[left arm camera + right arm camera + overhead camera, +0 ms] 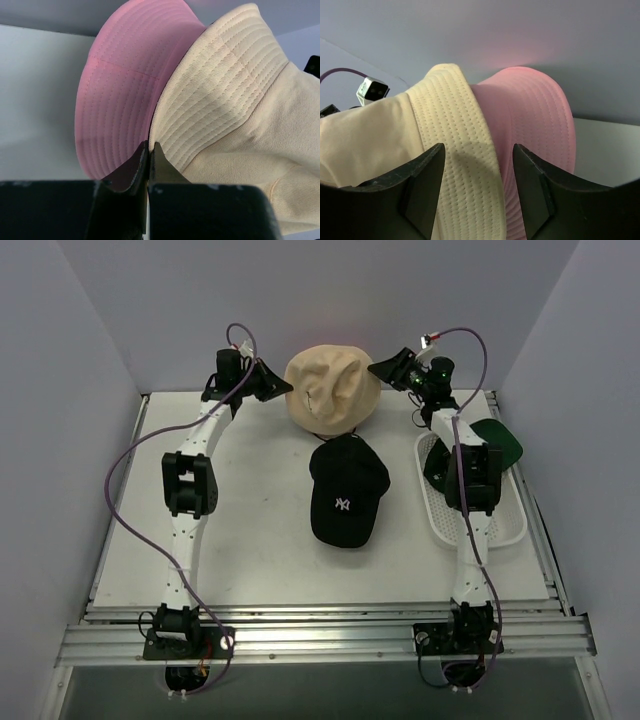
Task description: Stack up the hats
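Observation:
The tan bucket hat [333,390] is at the far middle of the table, lying over the pink bucket hat [125,85], which only the wrist views show. My left gripper [149,145] is at the hat's left side [283,386], shut at the seam where the tan brim [215,95] meets the pink one, pinching the tan brim's edge. My right gripper [478,147] is at the right side [378,368], open, its jaws straddling the tan brim [465,150] and pink brim [535,125]. The black baseball cap [345,490] lies mid-table. The dark green hat [497,440] rests on the tray's far end.
A white perforated tray [500,525] lies at the right under my right arm. Grey walls close in the table at the back and both sides. A purple cable [120,470] loops off the left arm.

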Available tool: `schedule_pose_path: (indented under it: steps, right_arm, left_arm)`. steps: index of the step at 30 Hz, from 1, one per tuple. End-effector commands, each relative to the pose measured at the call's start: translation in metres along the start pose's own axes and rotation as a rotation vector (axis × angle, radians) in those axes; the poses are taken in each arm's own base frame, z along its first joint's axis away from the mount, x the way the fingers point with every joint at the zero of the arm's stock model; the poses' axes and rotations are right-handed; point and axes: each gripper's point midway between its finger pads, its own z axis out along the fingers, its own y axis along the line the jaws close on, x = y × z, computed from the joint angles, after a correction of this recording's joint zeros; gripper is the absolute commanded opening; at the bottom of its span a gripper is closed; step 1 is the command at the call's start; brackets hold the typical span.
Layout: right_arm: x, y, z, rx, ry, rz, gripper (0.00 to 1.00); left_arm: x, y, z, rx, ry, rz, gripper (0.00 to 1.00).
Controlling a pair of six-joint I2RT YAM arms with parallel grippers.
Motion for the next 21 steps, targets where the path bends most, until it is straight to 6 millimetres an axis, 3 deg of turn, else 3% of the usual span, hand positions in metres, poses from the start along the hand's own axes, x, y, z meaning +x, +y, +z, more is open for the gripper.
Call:
schedule_pose_path:
  steps: [1, 5, 8, 12, 17, 21]
  right_arm:
    - [-0.004, 0.019, 0.009, -0.053, 0.002, -0.047, 0.52]
    - [-0.007, 0.014, 0.009, -0.033, -0.011, -0.053, 0.48]
    - [-0.009, 0.009, 0.010, -0.020, -0.020, -0.042, 0.33]
    - [-0.014, 0.004, 0.011, -0.014, -0.045, -0.010, 0.01]
    - [-0.021, -0.006, 0.018, 0.022, -0.057, -0.007, 0.00]
    - [-0.009, -0.033, 0.023, 0.116, -0.034, 0.014, 0.00]
  left_arm:
    - [-0.020, 0.005, -0.004, -0.009, -0.052, 0.024, 0.02]
    - [-0.018, 0.008, -0.002, -0.004, -0.048, 0.021, 0.02]
    - [-0.018, 0.009, -0.001, -0.007, -0.049, 0.020, 0.02]
    - [-0.019, 0.010, 0.000, -0.011, -0.055, 0.019, 0.02]
    - [-0.024, 0.008, -0.001, -0.010, -0.068, 0.020, 0.02]
    - [-0.025, 0.008, -0.001, -0.010, -0.073, 0.021, 0.02]
